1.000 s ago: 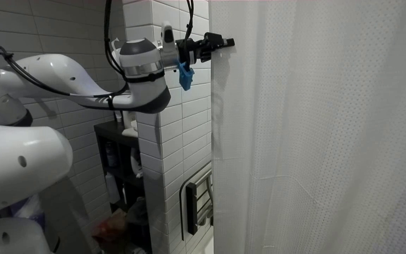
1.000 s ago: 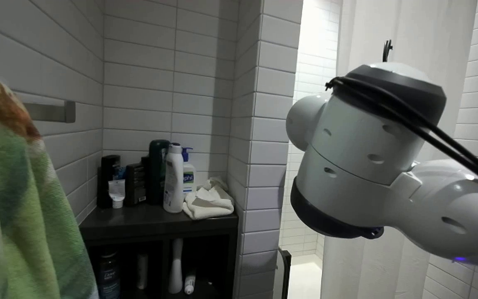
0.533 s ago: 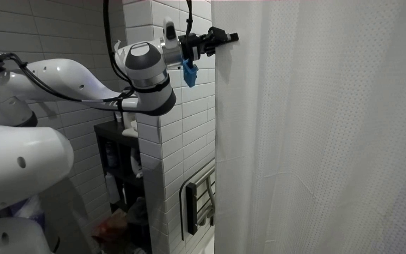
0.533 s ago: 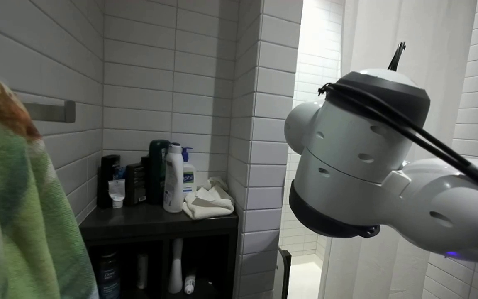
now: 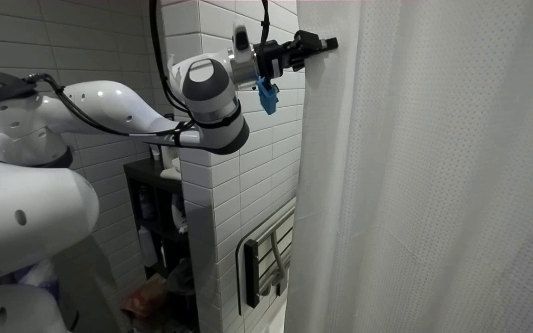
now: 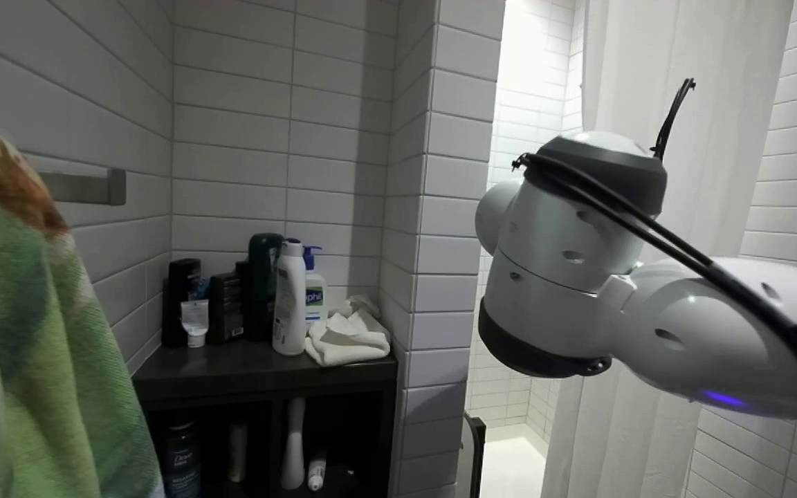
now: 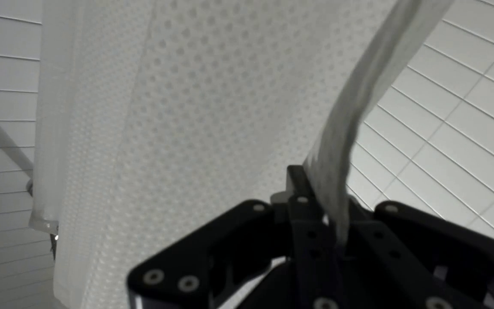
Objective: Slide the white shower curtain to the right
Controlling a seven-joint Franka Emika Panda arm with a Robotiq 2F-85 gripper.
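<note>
The white shower curtain (image 5: 414, 162) hangs in wide folds over the right part of an exterior view. It also hangs behind the arm in an exterior view (image 6: 710, 90) and fills much of the wrist view (image 7: 212, 94). My gripper (image 5: 332, 44) is at the curtain's free edge, high up. In the wrist view, the gripper (image 7: 326, 193) is shut on the folded curtain edge, which runs down between its black fingers (image 7: 300, 184). The curtain edge leans to the lower left below the gripper. In an exterior view, the arm (image 6: 571, 256) hides the gripper.
A tiled pillar (image 5: 225, 185) stands left of the curtain, with a folded metal shower seat (image 5: 266, 263) on the wall behind. A dark shelf (image 6: 267, 380) holds bottles and a white cloth (image 6: 350, 335). A green towel (image 6: 32, 332) hangs at the left.
The gripper has moved to the right and slightly up in an exterior view, pulling the curtain edge along. More of the wall and shower seat shows. The arm followed.
</note>
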